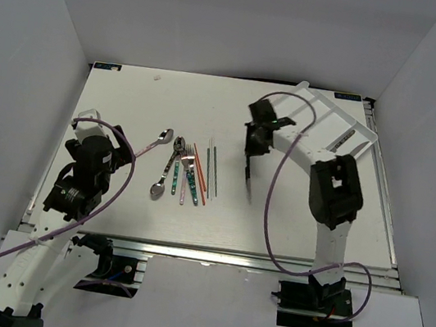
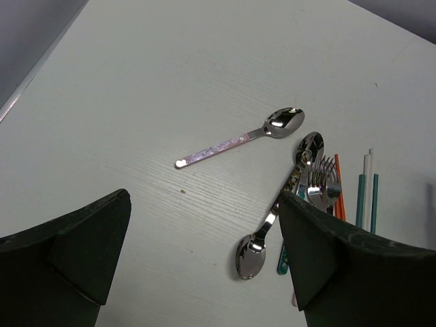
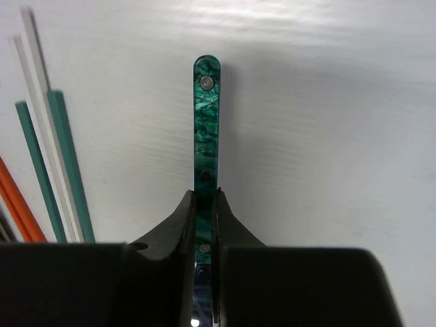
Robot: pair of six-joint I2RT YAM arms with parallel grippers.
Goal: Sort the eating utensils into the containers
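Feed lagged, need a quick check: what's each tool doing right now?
Left tool: open, holding nothing.
Right tool: closed on a teal-handled utensil.

Readable text: none in any of the three views.
Left tag (image 1: 109, 67) on the counter's far edge: dark strip with a pale patch, marks too small to read.
Right tag (image 1: 347, 95) on the counter's far edge: dark strip, any print too small to read.
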